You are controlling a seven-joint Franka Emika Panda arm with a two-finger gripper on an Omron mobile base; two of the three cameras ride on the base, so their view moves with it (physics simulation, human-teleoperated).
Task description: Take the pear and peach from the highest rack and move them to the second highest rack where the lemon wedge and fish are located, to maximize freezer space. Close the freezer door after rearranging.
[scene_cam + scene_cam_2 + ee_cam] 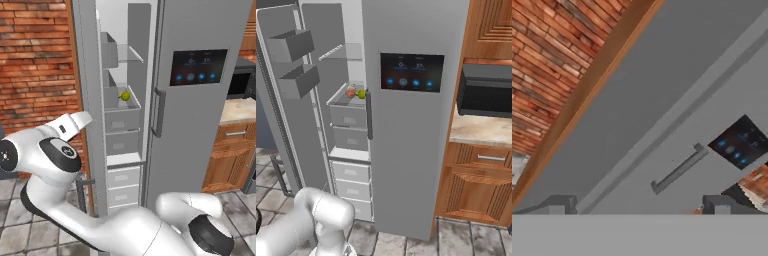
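The freezer door (283,100) stands swung open to the left, with two grey bins on its inside. Inside the compartment, a yellow-green pear (125,95) (361,93) and a reddish peach (350,92) lie side by side on a rack (338,102) above grey drawers. A glass shelf (131,53) higher up looks bare. The lemon wedge and fish are hidden. My gripper (642,207) is open with nothing between its fingertips (562,205). It is held low, left of the open compartment, aimed up at the grey doors. The hand (75,122) sits against the door's edge.
The shut right fridge door (200,125) carries a dark touch panel (198,67) and a vertical handle (159,112). A brick wall (35,60) lies left. A microwave (486,95), a counter (481,131) and wooden cabinets (476,185) stand right.
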